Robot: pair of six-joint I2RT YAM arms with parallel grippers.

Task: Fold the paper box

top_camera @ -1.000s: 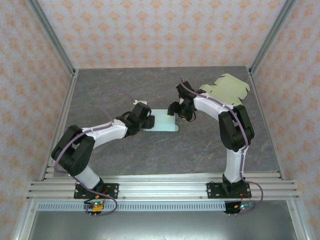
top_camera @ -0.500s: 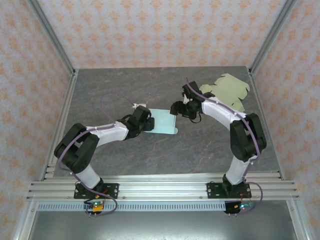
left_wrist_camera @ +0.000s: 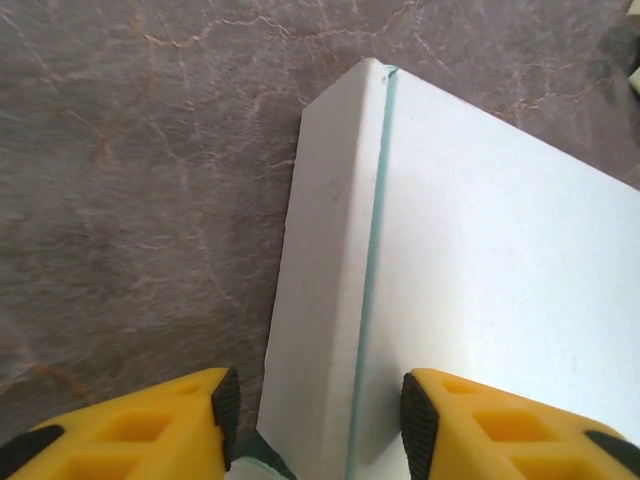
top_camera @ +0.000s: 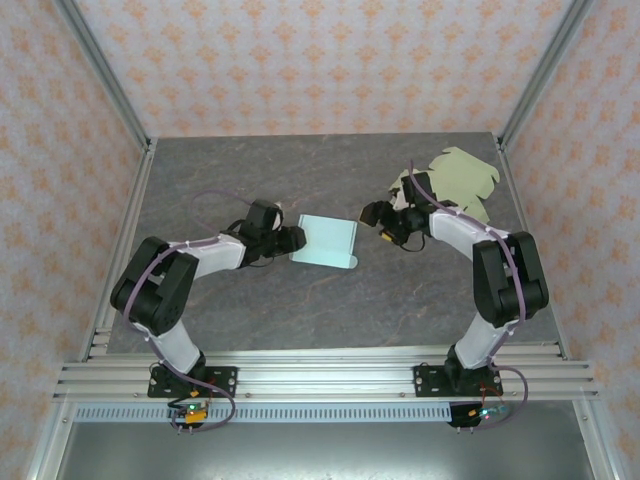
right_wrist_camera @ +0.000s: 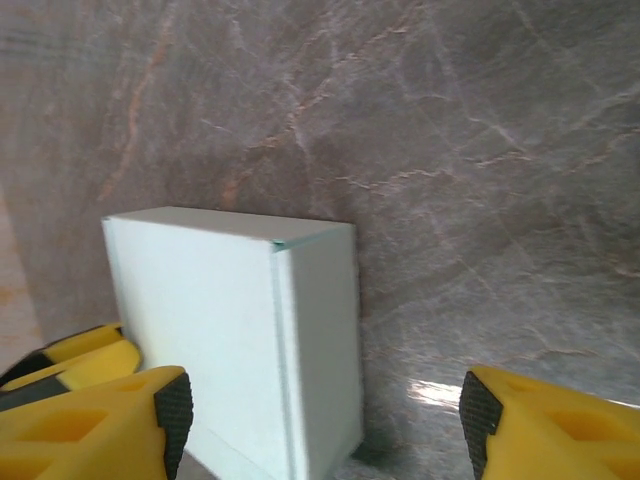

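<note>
Two robot arms on one desk (top_camera: 300,300): left arm (top_camera: 205,255), right arm (top_camera: 460,232). Two grippers, one per arm: left gripper (top_camera: 292,238), right gripper (top_camera: 372,213). Four yellow fingers (left_wrist_camera: 150,420) in all, two to each gripper. Two purple cables (top_camera: 215,195), one along each arm. One white paper box (top_camera: 327,241). One patch of pale green cut-out card (top_camera: 462,178); number of sheets in it impossible to tell.
</note>
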